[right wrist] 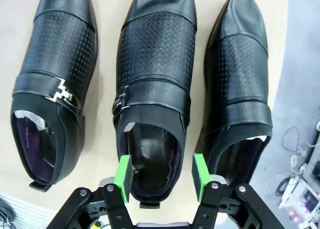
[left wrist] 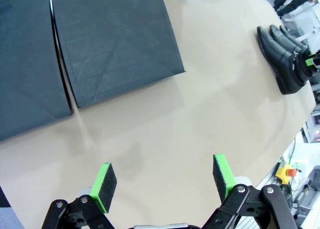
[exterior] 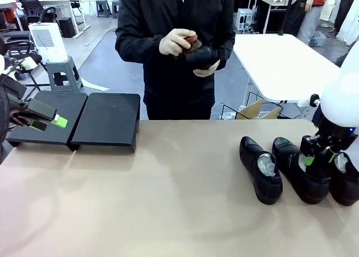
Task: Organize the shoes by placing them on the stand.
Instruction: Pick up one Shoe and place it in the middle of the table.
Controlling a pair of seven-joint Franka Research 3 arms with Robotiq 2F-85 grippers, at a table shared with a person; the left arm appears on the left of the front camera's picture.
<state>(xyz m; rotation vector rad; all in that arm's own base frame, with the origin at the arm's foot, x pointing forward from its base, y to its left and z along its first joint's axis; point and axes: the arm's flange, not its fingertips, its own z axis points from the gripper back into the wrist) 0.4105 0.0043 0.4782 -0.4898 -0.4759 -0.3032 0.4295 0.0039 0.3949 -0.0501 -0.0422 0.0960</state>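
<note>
Right wrist view, tool (right wrist: 162, 178) astride middle shoe (right wrist: 157, 89), neighbour shoes (right wrist: 52, 79) (right wrist: 242, 89) close beside

The front camera sits at the near side of the table (exterior: 179, 212) and looks across it. The stand (exterior: 106, 118) is far off on its left. A person (exterior: 174, 44) stands beyond the stand, a bit to its right. The shoes (exterior: 268, 188) lie well to the right of the stand, nearer the camera.

The left wrist camera hangs high up near the stand (left wrist: 115, 34) and looks down at a tilt. Like the front view, it shows the stand and the shoes (left wrist: 285, 64), which are far from the stand.

The right wrist camera looks straight down, very close over three shoes (right wrist: 155, 64), well away from the stand.
</note>
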